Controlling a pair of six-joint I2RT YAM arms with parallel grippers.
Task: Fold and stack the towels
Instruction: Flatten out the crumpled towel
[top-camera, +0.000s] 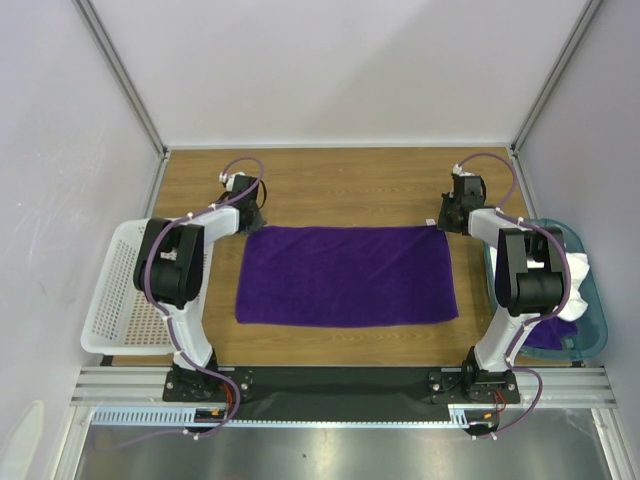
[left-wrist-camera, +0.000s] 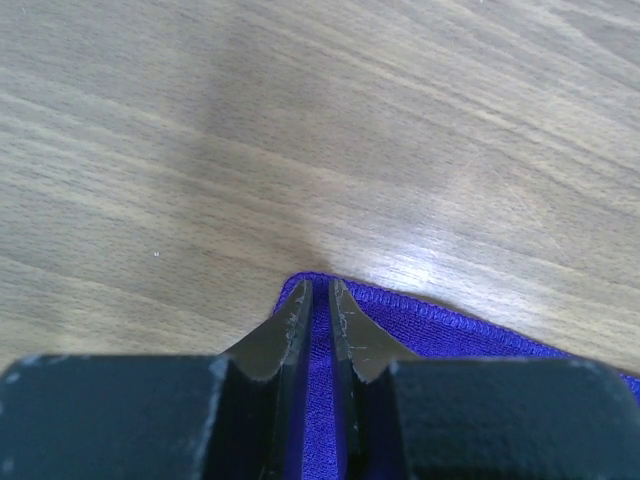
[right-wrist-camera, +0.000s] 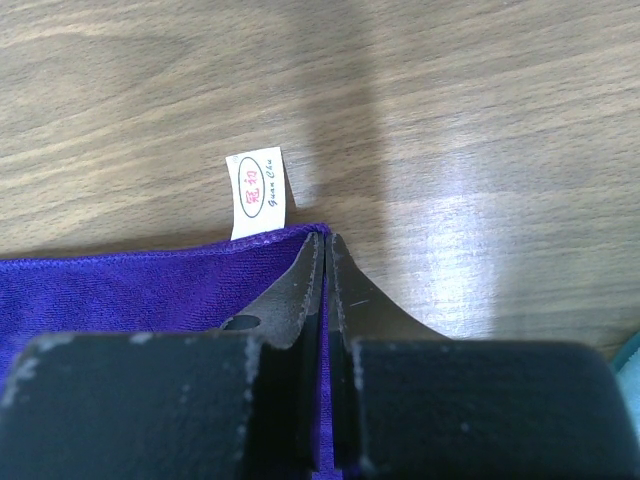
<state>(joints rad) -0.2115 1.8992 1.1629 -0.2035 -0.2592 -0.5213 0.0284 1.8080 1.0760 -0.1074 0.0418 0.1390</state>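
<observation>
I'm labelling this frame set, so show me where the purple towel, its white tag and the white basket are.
purple towel (top-camera: 345, 275): top view, middle of the spread cloth.
white tag (right-wrist-camera: 257, 192): right wrist view, centre of the printed label.
white basket (top-camera: 115, 292): top view, perforated floor.

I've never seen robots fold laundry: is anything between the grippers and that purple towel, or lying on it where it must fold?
Nothing visible does. The left gripper and right gripper straddle the far corners of the purple towel, and nothing lies on it.
</observation>
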